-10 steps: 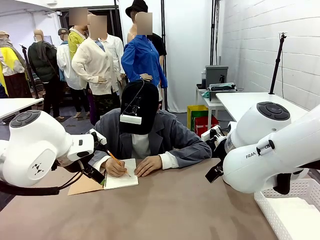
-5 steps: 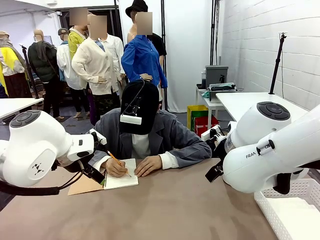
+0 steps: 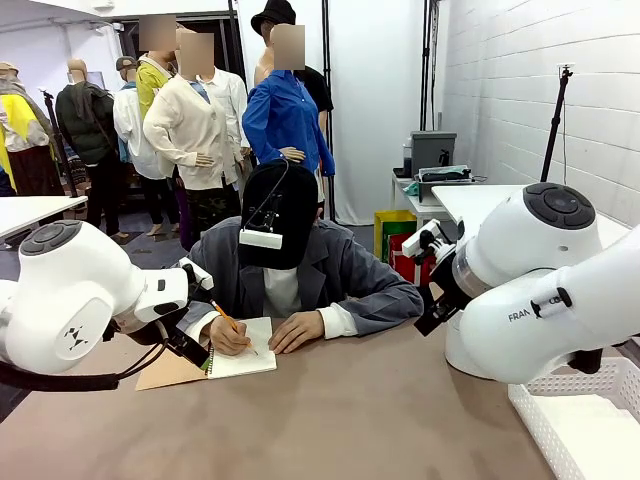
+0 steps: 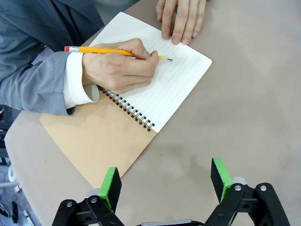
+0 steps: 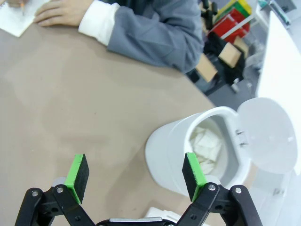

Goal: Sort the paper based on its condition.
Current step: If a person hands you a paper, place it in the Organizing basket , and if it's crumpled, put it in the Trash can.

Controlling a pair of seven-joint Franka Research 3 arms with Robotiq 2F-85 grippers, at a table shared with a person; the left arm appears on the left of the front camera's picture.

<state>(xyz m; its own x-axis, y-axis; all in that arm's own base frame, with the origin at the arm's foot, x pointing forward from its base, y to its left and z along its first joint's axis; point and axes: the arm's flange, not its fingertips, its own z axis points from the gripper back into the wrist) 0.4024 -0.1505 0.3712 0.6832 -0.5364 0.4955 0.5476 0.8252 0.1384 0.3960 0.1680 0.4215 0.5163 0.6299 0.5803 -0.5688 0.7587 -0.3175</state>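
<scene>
The left fingers (image 4: 111,187) gape empty over the bench (image 4: 249,103), beside the notebook (image 4: 178,84) a person's hand (image 4: 120,66) writes in. The right fingers (image 5: 192,174), equally spread and empty, hang above a white bin (image 5: 164,155) with paper (image 5: 204,146) inside.

Matt brown tabletop (image 4: 244,108), smooth, zero shine. Ahead of the left fingers (image 4: 111,188): notebook (image 4: 160,89) with lined matt pages, raw kraft-card cover, thin metal spiral. Glossy painted pencil (image 4: 113,51), grey woven cloth sleeve (image 4: 33,89). Just past the right fingers (image 5: 77,176): smooth semi-gloss white plastic bin (image 5: 169,150), creased matt paper (image 5: 204,143) inside. Green pads (image 4: 221,178) matt, kinda rubbery-looking.
</scene>
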